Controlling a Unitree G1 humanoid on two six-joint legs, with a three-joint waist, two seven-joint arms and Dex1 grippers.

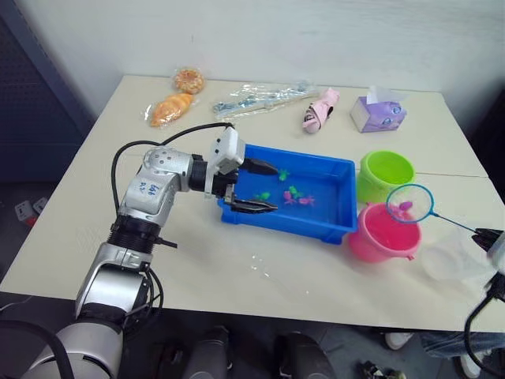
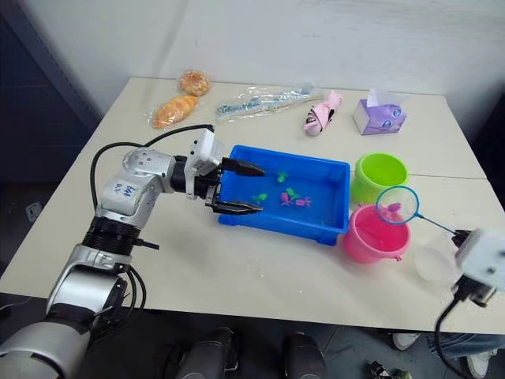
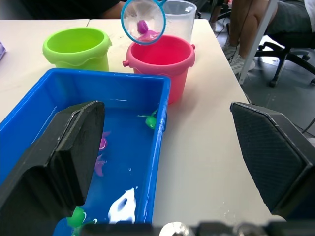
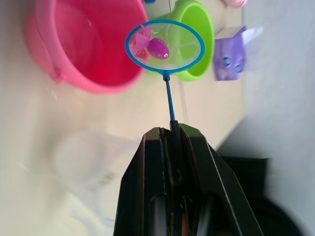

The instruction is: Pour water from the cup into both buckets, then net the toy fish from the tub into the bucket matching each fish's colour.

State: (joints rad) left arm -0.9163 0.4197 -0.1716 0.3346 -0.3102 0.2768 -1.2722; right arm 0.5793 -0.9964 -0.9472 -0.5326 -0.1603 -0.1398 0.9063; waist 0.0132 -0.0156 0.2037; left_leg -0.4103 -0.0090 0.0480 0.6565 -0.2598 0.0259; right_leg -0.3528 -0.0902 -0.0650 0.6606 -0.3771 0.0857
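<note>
I am on the netting step, with a pink fish [image 4: 158,48] caught and ready to drop. Nearest me, beside the pink bucket [image 1: 380,233], stands the clear cup [image 1: 454,254]. My right gripper [image 4: 173,132] is clamped tight on the handle of the net [image 4: 164,46], whose hoop hangs over the pink bucket's far rim. Next I judge I must tip the net so the fish falls in. Left of that bucket lies the tub [image 1: 342,168], with several fish in it, and my left gripper [image 1: 254,186] stands wide open at its end. Just beyond the pink bucket sits the green bucket [image 1: 384,174].
</note>
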